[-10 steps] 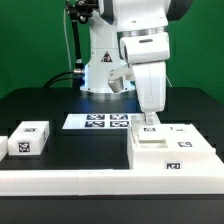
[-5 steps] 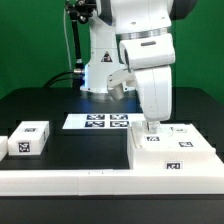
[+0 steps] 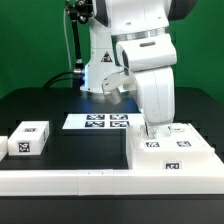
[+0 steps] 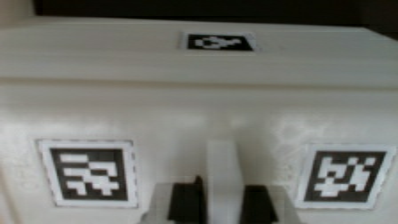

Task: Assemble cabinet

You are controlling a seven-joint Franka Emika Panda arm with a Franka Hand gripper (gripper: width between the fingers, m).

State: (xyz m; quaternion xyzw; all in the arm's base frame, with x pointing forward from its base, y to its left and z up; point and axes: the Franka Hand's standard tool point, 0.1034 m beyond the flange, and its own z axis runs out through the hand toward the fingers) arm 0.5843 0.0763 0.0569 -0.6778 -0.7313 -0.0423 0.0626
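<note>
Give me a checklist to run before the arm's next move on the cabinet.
1. Position: the gripper is down at the top of the cabinet: ok.
2. Alignment: the fingers straddle the white ridge, one on each side: ok.
3. Grip closed on the ridge: ok.
4. Loose parts: the block lies apart from the cabinet, at the exterior view's left: ok.
5. Rig: the marker board lies apart from the gripper: ok.

Marker board [image 3: 105, 121] flat on black table [image 3: 85, 148]; long white rail [image 3: 70, 182]
</note>
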